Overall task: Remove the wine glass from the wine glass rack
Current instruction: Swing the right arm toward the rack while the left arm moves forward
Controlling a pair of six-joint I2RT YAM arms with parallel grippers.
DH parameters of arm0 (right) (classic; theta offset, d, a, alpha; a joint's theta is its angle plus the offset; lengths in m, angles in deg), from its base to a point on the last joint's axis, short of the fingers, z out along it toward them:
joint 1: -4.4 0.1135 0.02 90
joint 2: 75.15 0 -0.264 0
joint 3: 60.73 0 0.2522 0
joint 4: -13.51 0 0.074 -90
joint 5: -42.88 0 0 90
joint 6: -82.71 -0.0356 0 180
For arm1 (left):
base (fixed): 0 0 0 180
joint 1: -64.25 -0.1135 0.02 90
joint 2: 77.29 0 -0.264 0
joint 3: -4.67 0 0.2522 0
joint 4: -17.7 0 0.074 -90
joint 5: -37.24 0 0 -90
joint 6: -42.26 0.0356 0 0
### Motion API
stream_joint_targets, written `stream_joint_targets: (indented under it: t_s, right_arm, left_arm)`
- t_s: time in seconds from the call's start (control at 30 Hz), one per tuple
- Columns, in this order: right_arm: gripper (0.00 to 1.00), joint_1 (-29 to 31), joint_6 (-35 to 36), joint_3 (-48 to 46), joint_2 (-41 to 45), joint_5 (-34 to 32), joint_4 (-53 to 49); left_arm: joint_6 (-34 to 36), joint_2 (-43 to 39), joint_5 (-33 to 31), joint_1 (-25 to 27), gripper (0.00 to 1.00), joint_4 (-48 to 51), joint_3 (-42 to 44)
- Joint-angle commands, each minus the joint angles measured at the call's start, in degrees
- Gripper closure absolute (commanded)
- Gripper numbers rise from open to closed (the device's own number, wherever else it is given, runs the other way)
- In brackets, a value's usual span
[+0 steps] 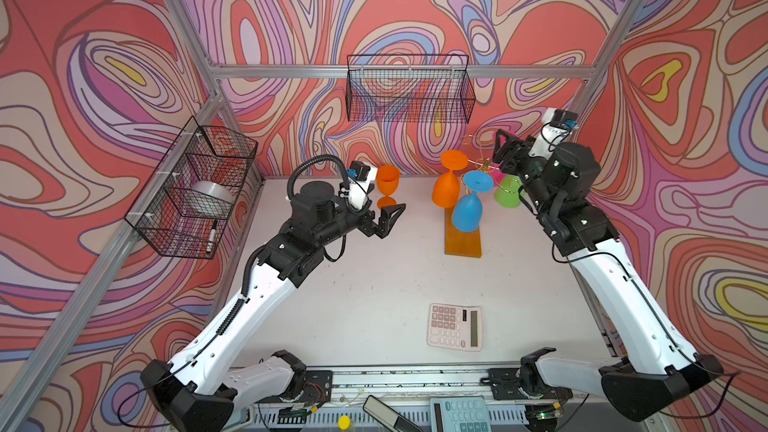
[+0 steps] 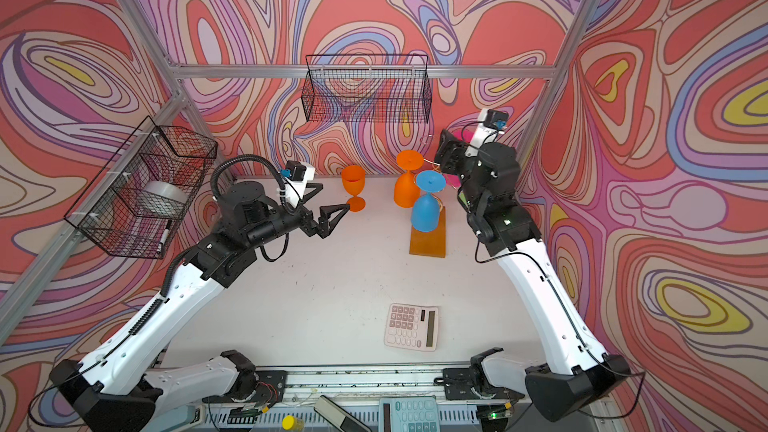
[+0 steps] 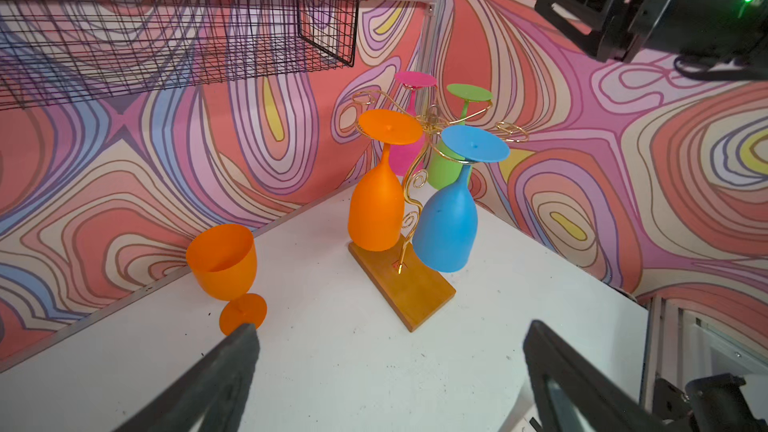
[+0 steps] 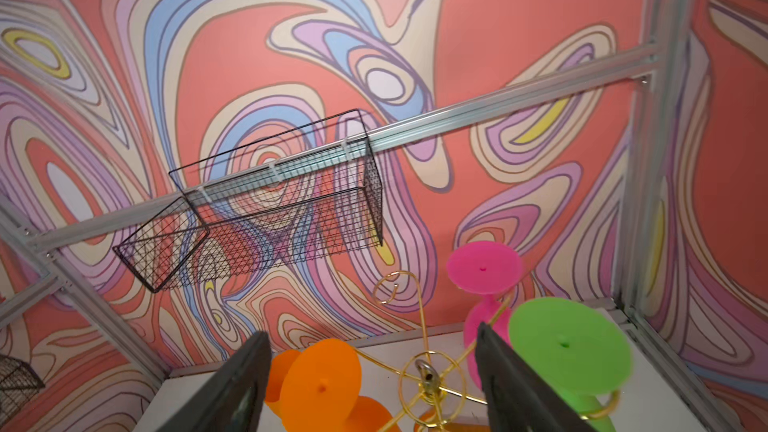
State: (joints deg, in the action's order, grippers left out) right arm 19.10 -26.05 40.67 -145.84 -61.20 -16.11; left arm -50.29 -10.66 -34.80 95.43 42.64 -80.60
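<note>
Right gripper (image 4: 372, 332) hangs open and empty over the wine glass rack (image 3: 419, 292) near the far edge of the bench (image 1: 374, 284), so it should probably pinch the stem of the green wine glass (image 4: 569, 347) and slide it outward, not yank; left gripper (image 3: 392, 326) is open, empty too.

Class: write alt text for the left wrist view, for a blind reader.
A gold wine glass rack hangs an orange glass, blue glass, pink glass and green glass upside down. An upright orange glass stands apart; the left gripper is open.
</note>
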Motion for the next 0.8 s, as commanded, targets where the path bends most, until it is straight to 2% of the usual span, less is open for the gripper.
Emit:
stream_joint_targets:
  t_s: [0.0, 0.27, 0.47, 0.57, 0.77]
  right_arm:
    - [0.19, -6.13, -9.31, -0.46, 1.56, 4.83, -6.07]
    - [0.24, -24.87, -22.57, -4.06, 0.57, 23.69, -3.34]
    - [0.38, -40.35, -39.82, -11.93, -2.04, 42.67, 8.75]
    - [0.43, -43.06, -43.71, -13.97, -3.8, 47.54, 12.44]
    - [0.49, -43.15, -45.69, -14.69, -5.47, 50.56, 15.59]
  left_arm:
    - [5.53, -1.06, 0.67, 0.71, 0.0, 1.18, 2.04]
    - [6.43, -3.81, 0.71, 1.33, 0.0, -3.14, 9.41]
    - [7.21, -3.76, 1.45, 1.53, 0.0, -6.48, 12.79]
    - [7.13, -3.59, 2.08, 1.52, 0.0, -8.4, 14.14]
    - [5.6, -1.91, 3.98, 1.56, 0.0, -9.66, 14.56]
